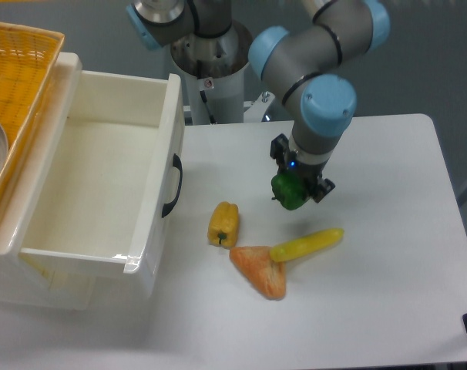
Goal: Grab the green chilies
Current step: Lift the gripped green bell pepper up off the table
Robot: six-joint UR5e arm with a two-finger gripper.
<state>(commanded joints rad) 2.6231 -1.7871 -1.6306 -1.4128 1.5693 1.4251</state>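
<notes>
The green chilies were held between the fingers of the gripper, directly beneath the wrist and seemingly clear of the desk, above the long yellow-green piece. A straight upward lift was judged sufficient.

I see the green chilies held in the gripper above the table, right of the drawer, behind the long chili.
</notes>
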